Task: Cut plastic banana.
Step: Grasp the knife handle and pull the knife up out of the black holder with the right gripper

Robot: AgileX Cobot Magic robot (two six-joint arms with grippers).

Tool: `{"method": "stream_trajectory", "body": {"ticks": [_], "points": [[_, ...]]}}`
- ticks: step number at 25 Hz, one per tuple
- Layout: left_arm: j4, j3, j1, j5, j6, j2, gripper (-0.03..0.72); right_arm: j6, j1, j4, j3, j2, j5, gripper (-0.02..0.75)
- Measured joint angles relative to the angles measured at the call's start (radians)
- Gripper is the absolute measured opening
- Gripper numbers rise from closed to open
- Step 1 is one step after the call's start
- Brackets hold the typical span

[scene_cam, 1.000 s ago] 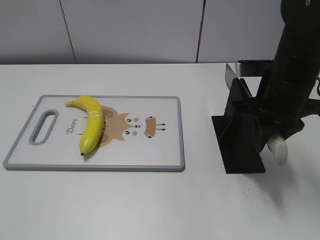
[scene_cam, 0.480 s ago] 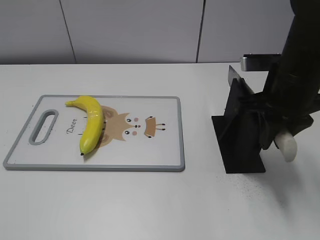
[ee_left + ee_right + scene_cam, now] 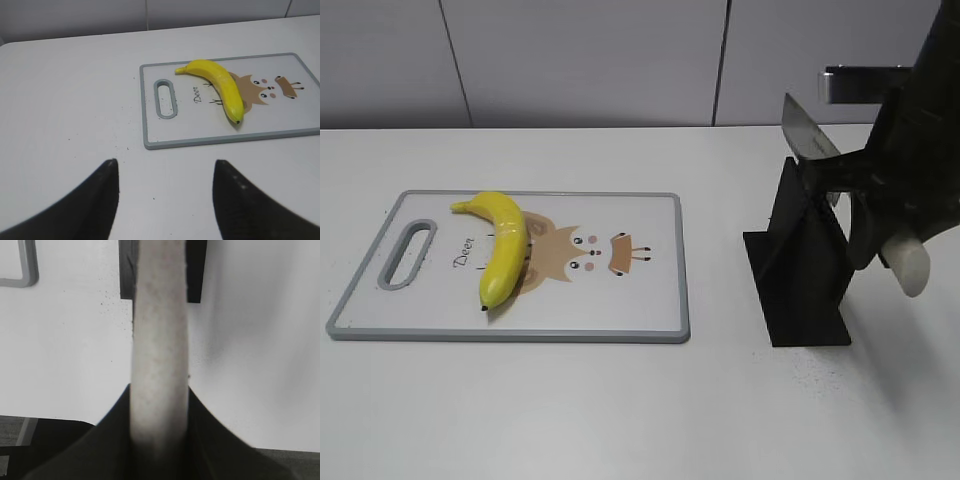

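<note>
A white counter holds a gray-rimmed cutting board with a cartoon deer print, lying toward the left edge. The plastic banana rests on the board's left half, beside its handle slot, whole and uncut. Near the right edge stands a black knife stand. The right end effector is clamped on the pale handle of a knife, the blade tip raised above the stand. The left end effector hovers near the front edge, its two dark fingers spread apart, holding nothing.
</note>
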Motion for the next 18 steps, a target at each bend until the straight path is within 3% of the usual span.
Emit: {"method": "stream_trajectory", "body": {"ticks": [11,18], "points": [[-0.001,0.000,0.000,0.000,0.000,0.000,0.564,-0.041,0.000,-0.002,-0.072,-0.083,0.007,0.182],[-0.002,0.000,0.000,0.000,0.000,0.000,0.564,-0.194,0.000,0.003,-0.122,-0.107,0.008,0.182]]}}
